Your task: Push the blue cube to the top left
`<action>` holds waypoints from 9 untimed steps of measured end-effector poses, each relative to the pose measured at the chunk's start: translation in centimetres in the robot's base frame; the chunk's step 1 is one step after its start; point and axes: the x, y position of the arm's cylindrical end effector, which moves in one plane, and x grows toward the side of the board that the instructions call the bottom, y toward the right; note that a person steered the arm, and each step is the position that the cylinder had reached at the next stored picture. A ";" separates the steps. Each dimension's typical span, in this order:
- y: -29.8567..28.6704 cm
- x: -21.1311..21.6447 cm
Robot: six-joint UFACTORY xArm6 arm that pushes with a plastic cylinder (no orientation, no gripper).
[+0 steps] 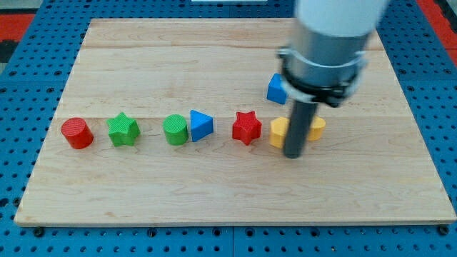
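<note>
Wooden board (214, 50), pale planks, sat on a blue pegboard surface (28, 71) with a strip of red matting (21, 14) showing at the view's top corners. Only one camera view to go on.

Room-wise, the whole upper band of the board toward the view's top left was bare wood, and so was the strip along the view's bottom edge. Most of the blocks were strung in a rough row across the middle: red cylinder (76, 133), green star (123, 130), green cylinder (174, 130), blue triangular block (201, 126) touching that cylinder, red star (246, 128), then a yellow block (279, 132) and another yellow block (316, 128) either side of the rod.

The blue cube (276, 89) sat above that row, right of centre, just above the first yellow one and well away from every board edge. Only its left part showed, since the arm's grey collar (321, 71) covered the rest. It looked turned a bit, one corner toward the view's left, but I couldn't really read an axis on it. Solid mid-blue, matte.

The dark rod carried nothing and had no jaws to open or close. Its tip (293, 155) was down on the wood between the two yellow blocks, below the cube and slightly to the view's right of it, not touching it.
</note>
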 end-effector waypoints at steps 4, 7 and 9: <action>7.0 -11.4; -15.1 -17.3; -9.5 -16.9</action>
